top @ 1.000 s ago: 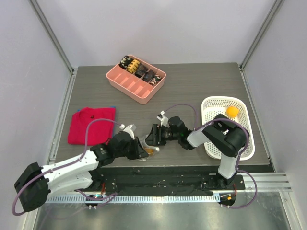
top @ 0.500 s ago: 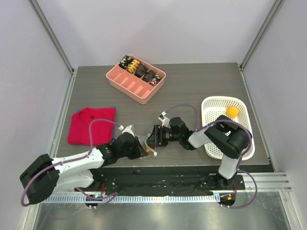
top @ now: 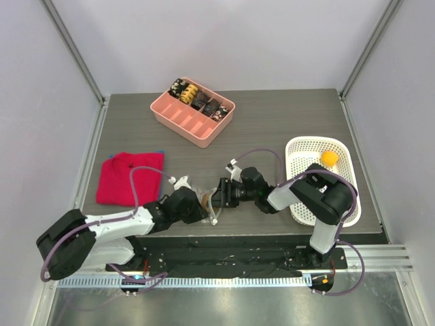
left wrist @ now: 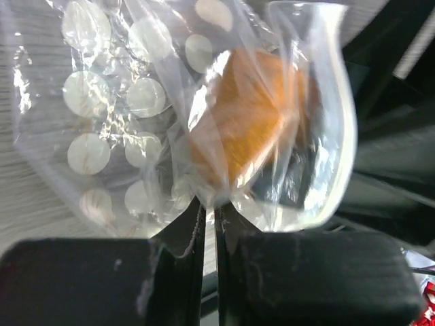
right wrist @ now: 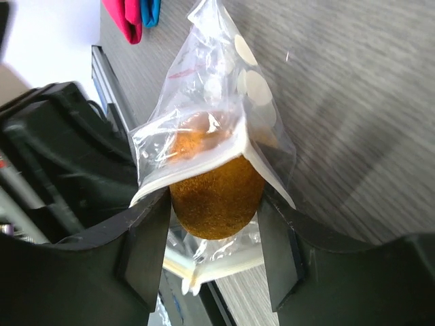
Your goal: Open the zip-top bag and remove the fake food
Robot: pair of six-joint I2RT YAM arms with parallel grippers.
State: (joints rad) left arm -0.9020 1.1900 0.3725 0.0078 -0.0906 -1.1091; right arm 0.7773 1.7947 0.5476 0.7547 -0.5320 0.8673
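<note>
From above, the left hand [top: 199, 206] and right hand [top: 219, 195] meet nose to nose near the front edge of the counter [top: 285, 115], with the zip-top bag [top: 208, 204] bunched between them. Its length runs roughly from one hand to the other, but it is tiny here and I can't read either grip. A brownish bit of fake food [top: 204, 200] just shows through the plastic. Well off to the right, an orange toy piece [top: 329, 157] sits in a white basket [top: 299, 146]. The left wrist camera shows the left hand [left wrist: 209, 210] with its fingers [left wrist: 173, 251] all but together, pinching a fold of the clear, white-dotted bag [left wrist: 115, 115]. The orange-brown food [left wrist: 245, 129] bulges inside, and the white zip strip [left wrist: 343, 136] curls round on the right. The bag's top edge is cut off. At the right wrist, the right hand [right wrist: 214, 204] stands part open, and its fingers [right wrist: 146, 251] appear to press both sides of the oval food [right wrist: 216, 193]. The food pokes out of the bag's mouth towards the camera, while the bag [right wrist: 224, 81] trails away along the counter.
</note>
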